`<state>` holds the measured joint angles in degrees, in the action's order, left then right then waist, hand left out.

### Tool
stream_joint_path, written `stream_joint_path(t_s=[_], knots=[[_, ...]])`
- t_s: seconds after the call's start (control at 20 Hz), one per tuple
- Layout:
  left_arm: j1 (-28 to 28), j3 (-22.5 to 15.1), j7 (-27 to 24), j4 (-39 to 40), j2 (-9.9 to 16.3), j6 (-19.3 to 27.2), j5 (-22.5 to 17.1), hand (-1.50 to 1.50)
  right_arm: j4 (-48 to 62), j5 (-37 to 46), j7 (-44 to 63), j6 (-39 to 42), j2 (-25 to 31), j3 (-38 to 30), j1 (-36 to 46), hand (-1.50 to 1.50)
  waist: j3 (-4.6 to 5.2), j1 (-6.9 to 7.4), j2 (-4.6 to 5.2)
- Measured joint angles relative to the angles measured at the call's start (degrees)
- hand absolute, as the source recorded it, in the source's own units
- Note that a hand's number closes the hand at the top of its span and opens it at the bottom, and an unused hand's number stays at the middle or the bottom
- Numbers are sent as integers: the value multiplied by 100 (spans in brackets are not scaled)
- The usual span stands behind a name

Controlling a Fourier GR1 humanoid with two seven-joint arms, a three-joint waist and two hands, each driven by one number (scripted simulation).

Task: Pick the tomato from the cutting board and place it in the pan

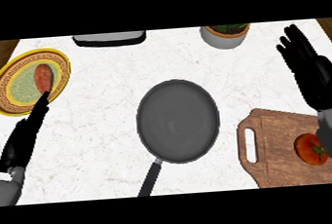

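The left hand (pixel 23 138) shows at the lower left, fingers straight and pointing up and slightly right. The right hand (pixel 311 72) is raised at the right edge, fingers straight and spread.

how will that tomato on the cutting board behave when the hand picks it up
The tomato is round and smooth, so it may roll on the flat cutting board if nudged, and might slip between fingers. It looks small beside the pan, so probably light. The right hand is open above the board, not touching it.
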<state>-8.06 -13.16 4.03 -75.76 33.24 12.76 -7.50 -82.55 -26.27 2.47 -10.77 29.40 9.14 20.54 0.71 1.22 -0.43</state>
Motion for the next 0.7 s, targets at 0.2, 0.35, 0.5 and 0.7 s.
stream_joint_path(t_s=[0.2,0.35,0.5,0.7], knots=[[-56,192,-47,-221,-291,81,-281,0,-337,-511,-559,1223,239,-206,31,150,-60,-62,4],[-123,372,-110,-414,-632,157,-639,0,-649,-702,-1090,2256,604,-317,51,150,-79,-119,-24],[-108,537,-67,-616,-859,204,-964,0,-597,-387,-2070,2909,1134,-738,-396,150,-104,-277,-20],[-105,656,39,-796,-1006,267,-1187,0,-254,140,-3535,3692,1732,-1345,-1114,-150,-122,-403,1]])
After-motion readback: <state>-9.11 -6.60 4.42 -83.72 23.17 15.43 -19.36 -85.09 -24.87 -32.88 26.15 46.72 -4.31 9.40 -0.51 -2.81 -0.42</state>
